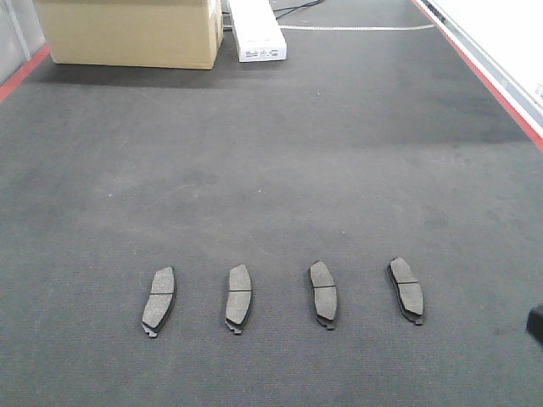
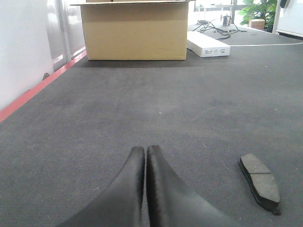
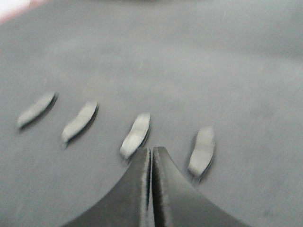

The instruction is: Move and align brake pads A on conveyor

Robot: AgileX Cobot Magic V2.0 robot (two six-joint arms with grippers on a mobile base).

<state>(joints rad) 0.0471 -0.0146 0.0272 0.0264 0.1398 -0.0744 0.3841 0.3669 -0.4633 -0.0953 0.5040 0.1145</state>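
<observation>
Front view: four pads in a row, both grippers closed and empty

Front view gives us the conveyor (image 1: 271, 170) filling nearly the whole picture, dark felt-like belt with red strips (image 1: 484, 80) along both edges. At its far end sits a cardboard box (image 1: 131, 32), with a flat white box (image 1: 259, 34) just beside it on the right.

We see the four brake pads A lying flat on the near part of the belt in one side-by-side row, well apart from each other: first pad (image 1: 159, 301), second pad (image 1: 238, 298), third pad (image 1: 323, 294), fourth pad (image 1: 406, 290). Each runs roughly lengthwise along the belt; the two on the right lean slightly, tops toward the left. Cross grooves are visible at mid-length.

Left wrist view: we see the left gripper (image 2: 145, 150) well above bare belt, fingers pressed together, nothing between them. One pad shows off to its right, not touching.

Right wrist view is blurred. We see the right gripper (image 3: 151, 151) with fingers together and nothing held, tips well above the pads. It touches none of them.

A dark object (image 1: 535, 324) pokes in at the front view's right edge; we can't identify it.
</observation>
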